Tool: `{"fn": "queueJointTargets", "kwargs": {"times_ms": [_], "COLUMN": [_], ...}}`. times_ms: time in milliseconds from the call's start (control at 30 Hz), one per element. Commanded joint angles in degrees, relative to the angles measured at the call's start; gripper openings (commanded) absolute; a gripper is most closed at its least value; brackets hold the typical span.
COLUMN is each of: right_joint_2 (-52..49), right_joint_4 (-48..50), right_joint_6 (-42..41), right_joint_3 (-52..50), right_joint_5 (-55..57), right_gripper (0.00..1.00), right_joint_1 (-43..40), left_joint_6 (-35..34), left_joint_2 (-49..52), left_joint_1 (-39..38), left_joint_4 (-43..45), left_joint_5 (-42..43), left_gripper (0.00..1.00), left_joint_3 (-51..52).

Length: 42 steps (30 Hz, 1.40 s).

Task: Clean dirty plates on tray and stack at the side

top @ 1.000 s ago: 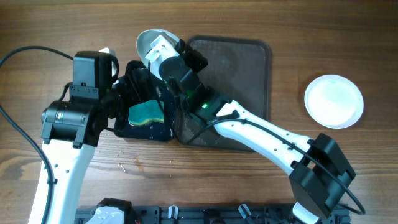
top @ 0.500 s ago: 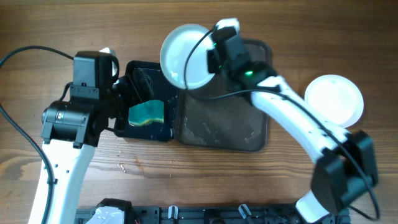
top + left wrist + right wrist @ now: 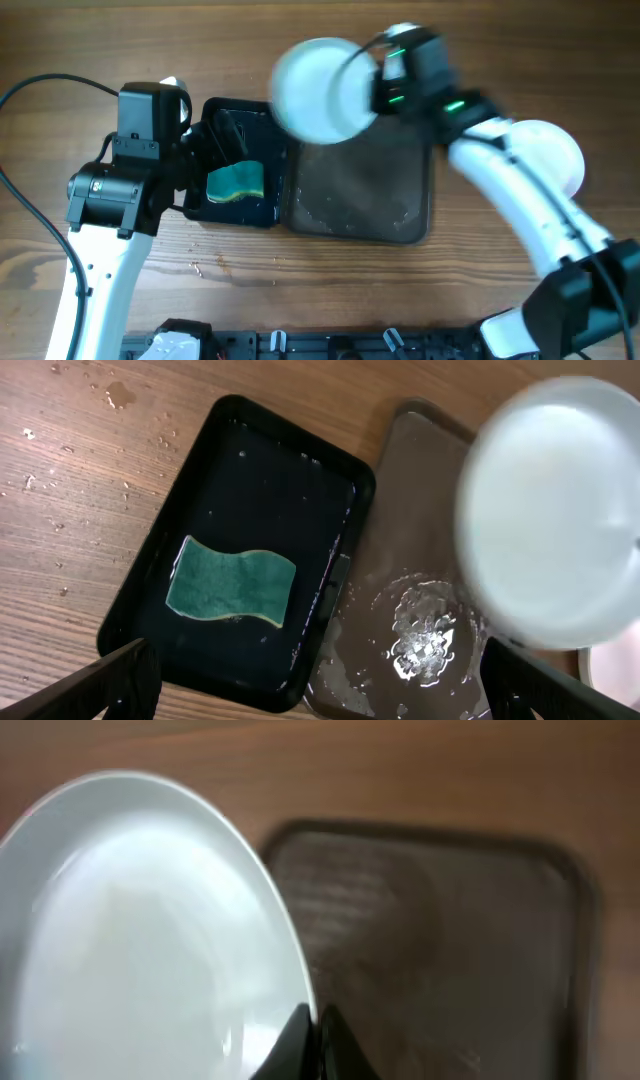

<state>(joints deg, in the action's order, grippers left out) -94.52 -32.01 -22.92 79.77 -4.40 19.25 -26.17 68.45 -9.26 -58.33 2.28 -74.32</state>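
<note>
My right gripper point(image 3: 378, 82) is shut on the rim of a white plate point(image 3: 322, 90) and holds it in the air over the far left part of the brown tray point(image 3: 400, 200). The plate also shows in the right wrist view point(image 3: 140, 930), pinched between the fingers point(image 3: 312, 1035), and in the left wrist view point(image 3: 555, 530). The brown tray is wet point(image 3: 420, 630) and bears no plate. A second white plate point(image 3: 560, 150) lies on the table at the right, partly behind the right arm. My left gripper point(image 3: 320, 680) is open and empty above the black tray point(image 3: 260, 470).
A green sponge point(image 3: 235, 182) lies in the small black tray point(image 3: 225, 115) left of the brown tray; it also shows in the left wrist view point(image 3: 230, 582). Water drops and crumbs dot the wooden table point(image 3: 220, 265). A cable point(image 3: 30, 90) runs along the far left.
My right arm has swung the plate from over the black tray to the right, over the brown tray. The left arm has not moved.
</note>
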Motion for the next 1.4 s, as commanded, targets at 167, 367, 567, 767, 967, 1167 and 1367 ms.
{"fn": "queueJointTargets", "kwargs": {"times_ms": [167, 367, 567, 767, 967, 1167, 1367], "right_joint_2": [1.0, -1.0, -1.2, -0.2, 11.4, 26.0, 32.0], "right_joint_4": [-17.4, -23.7, -18.6, -18.0, -20.7, -25.6, -25.9], "right_joint_6": [-4.0, -2.7, -1.4, 3.2, 12.5, 24.4, 12.6], "right_joint_3": [0.4, -1.6, -9.6, -8.9, -8.8, -8.8, -8.8], "right_joint_5": [-16.9, -5.7, -3.5, -6.7, -22.6, -36.8, -36.6], "right_gripper": [0.04, 0.04, 0.04, 0.50, 0.52, 0.55, 1.00], "right_joint_1": [-37.5, -52.9, -56.1, -55.8, -49.7, -33.2, -19.5], "left_joint_6": [0.5, 0.5, 0.5, 0.5, 0.5, 0.5, 0.5], "left_joint_2": [-0.7, -0.7, -0.7, -0.6, -0.6, -0.6, -0.6], "left_joint_1": [0.1, 0.1, 0.1, 0.1, 0.1, 0.1, 0.1], "left_joint_4": [0.2, 0.1, 0.2, 0.2, 0.2, 0.2, 0.2], "left_joint_5": [0.4, 0.4, 0.4, 0.4, 0.4, 0.4, 0.4], "left_gripper": [1.00, 1.00, 1.00, 1.00, 1.00, 1.00, 1.00], "left_joint_3": [-0.8, -0.8, -0.8, -0.8, -0.8, -0.8, -0.8]}}
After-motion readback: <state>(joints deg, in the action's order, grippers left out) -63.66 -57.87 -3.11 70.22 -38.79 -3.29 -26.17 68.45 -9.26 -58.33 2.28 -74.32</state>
